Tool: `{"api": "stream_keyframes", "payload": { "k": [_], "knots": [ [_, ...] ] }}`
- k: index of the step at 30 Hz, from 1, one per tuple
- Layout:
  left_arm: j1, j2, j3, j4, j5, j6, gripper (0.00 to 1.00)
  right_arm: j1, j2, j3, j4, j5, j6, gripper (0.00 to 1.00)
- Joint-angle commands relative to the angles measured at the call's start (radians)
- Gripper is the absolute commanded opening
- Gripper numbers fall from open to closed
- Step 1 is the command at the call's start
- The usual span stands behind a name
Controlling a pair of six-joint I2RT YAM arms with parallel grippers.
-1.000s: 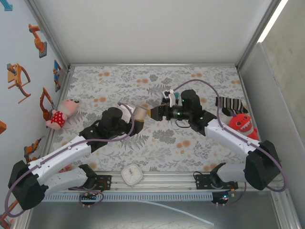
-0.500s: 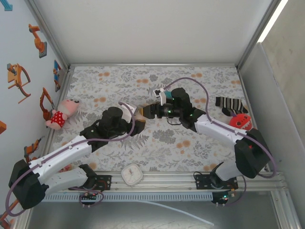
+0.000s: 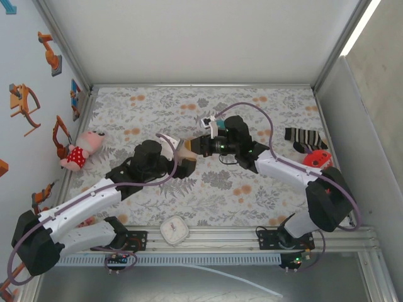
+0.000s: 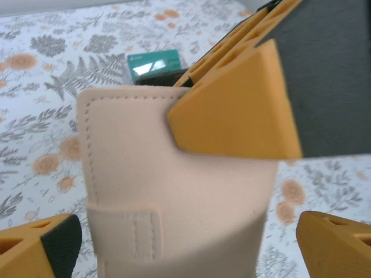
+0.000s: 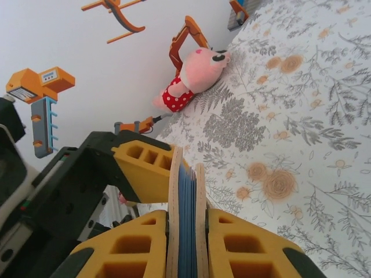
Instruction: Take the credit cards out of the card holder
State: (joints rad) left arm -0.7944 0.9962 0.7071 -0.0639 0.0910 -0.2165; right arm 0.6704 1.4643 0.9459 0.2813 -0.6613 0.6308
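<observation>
You have one soft tan folding card holder [image 5: 184, 191], held in mid-air well apart from the pink plush toy in a red spotted dress [image 3: 80, 150], towards mid-table. The right gripper [image 5: 185, 249] is clamped across it, and the left gripper [image 4: 185, 249] stands wide apart around it. It looks light and floppy, so pinch near a stitched edge. The cards inside can't be counted.

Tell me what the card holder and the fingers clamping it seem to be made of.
The card holder: soft tan leather or imitation, matte, with stitched seams along its edge; which one I cannot tell. The right gripper's fingers: hard yellow-orange plastic, likely printed, going by the moulded hollow cells.
</observation>
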Motion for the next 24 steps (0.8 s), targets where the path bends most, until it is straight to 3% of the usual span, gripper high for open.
{"api": "stream_keyframes", "payload": {
  "k": [1, 8, 12, 20, 24],
  "knots": [
    [0.051, -0.049, 0.026, 0.034, 0.167, -0.040, 0.96, -0.047, -0.070, 0.010, 0.053, -0.060, -0.022, 0.00],
    [0.152, -0.070, -0.001, 0.085, 0.374, -0.129, 0.90, -0.115, -0.136, 0.014, 0.091, -0.258, -0.018, 0.00],
    [0.163, -0.089, 0.003, 0.107, 0.478, -0.127, 0.89, -0.121, -0.172, 0.021, 0.064, -0.336, -0.047, 0.00],
    [0.163, -0.105, 0.008, 0.191, 0.658, -0.151, 0.82, -0.121, -0.223, 0.028, -0.002, -0.378, -0.099, 0.00],
    [0.163, -0.091, 0.008, 0.185, 0.674, -0.153, 0.81, -0.121, -0.237, 0.026, 0.019, -0.388, -0.084, 0.00]
  ]
}}
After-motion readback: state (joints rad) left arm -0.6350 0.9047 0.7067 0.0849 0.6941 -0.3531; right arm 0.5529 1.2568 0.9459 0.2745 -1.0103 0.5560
